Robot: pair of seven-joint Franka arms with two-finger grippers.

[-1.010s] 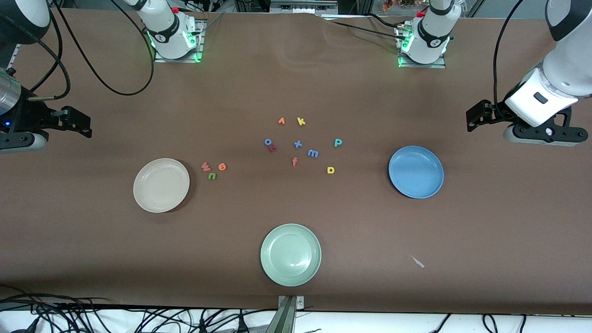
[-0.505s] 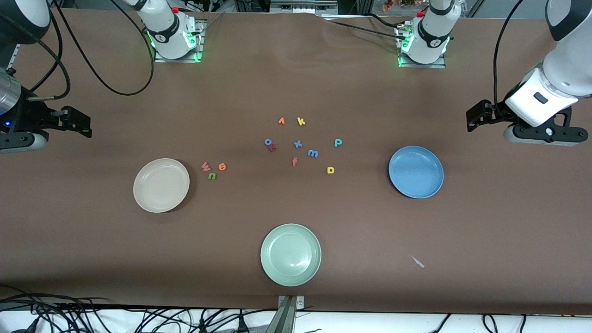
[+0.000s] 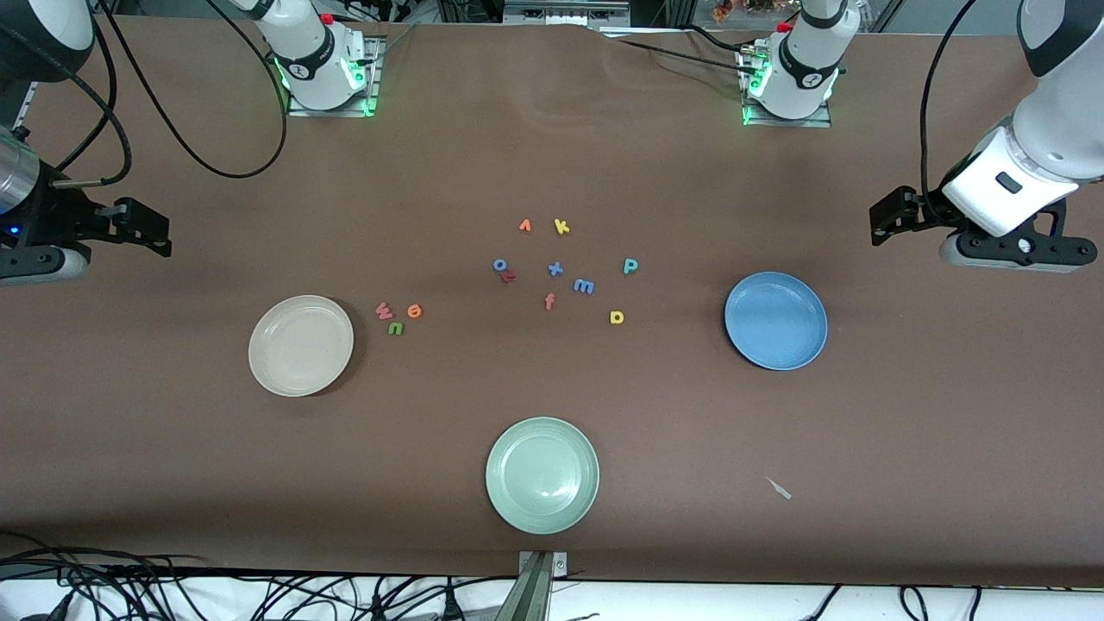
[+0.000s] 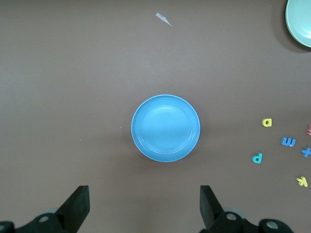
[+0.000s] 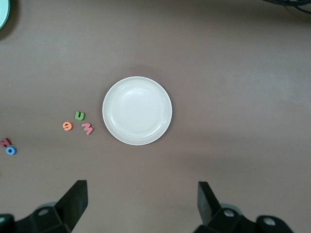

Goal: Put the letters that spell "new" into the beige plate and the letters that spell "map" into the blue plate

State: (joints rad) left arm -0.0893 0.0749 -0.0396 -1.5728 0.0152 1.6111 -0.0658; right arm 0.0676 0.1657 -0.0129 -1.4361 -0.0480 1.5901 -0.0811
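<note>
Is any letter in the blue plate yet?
No, the blue plate holds nothing; the blue "m" lies on the table beside it.

A brown tabletop (image 3: 655,172) carries three plates: the beige plate (image 3: 300,346), the blue plate (image 3: 775,321) and a pale green plate (image 3: 542,475) nearest the front camera. Small foam letters (image 3: 554,267) lie scattered mid-table, with three more (image 3: 397,316) beside the beige plate.

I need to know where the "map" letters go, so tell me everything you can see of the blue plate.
The blue plate is round, shallow and plain, with a smooth glossy look and a low raised rim. It sits flat and empty on the brown table, toward the left arm's end. Nothing touches it; the nearest letter, a yellow one, lies apart from it.
</note>
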